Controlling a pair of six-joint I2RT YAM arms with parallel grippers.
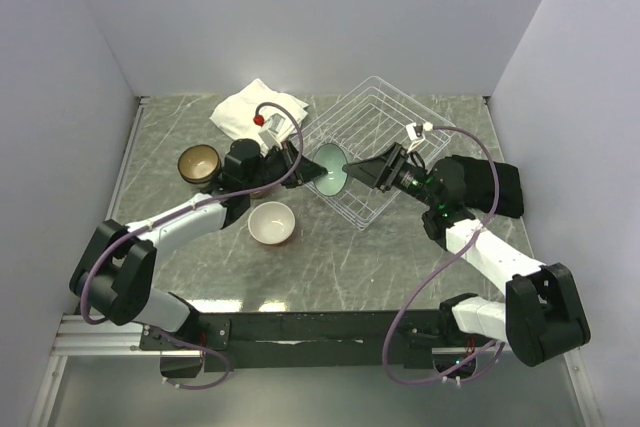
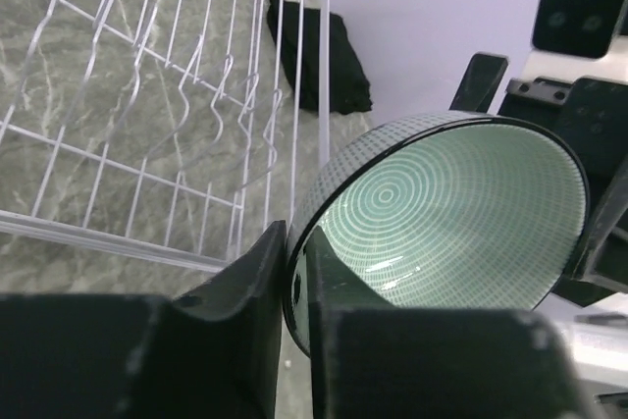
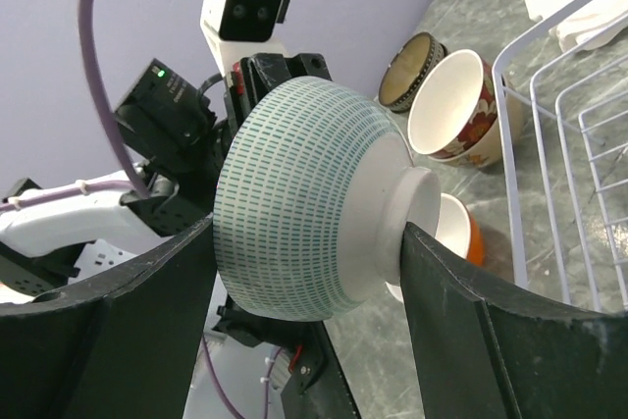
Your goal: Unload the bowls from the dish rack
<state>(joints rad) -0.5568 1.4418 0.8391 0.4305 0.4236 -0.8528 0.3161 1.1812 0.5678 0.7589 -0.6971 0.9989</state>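
Top external view: large rectangular white wire dish rack (image 1: 390,132) sat upper centre-right of frame on the grey marbled table (image 1: 350,267).
Task bowl: pale green ceramic bowl (image 1: 331,169), ringed pattern inside, was at frame centre by the rack's lower-left edge. It was tipped on its side and held off the table between both arms.
Left arm: left gripper (image 2: 296,267) was clenched on the bowl's rim, one black finger inside and one outside, at lower centre of the left wrist view.
Right arm: right gripper (image 3: 309,242) grasped the same bowl, with one finger against the dashed outer wall and the other against the white foot.
Other bowls: white bowl (image 1: 271,223) with an orange outside stood upright on the table, lower left of centre. Round brown bowl (image 1: 199,163) stood at left. Floral red-and-white bowl (image 3: 456,105) sat just beside the brown one, upper right of the right wrist view.
Cloths: folded white cloth (image 1: 250,107) lay upper left of the rack. Black cloth (image 1: 505,187) lay at right, behind the right arm.
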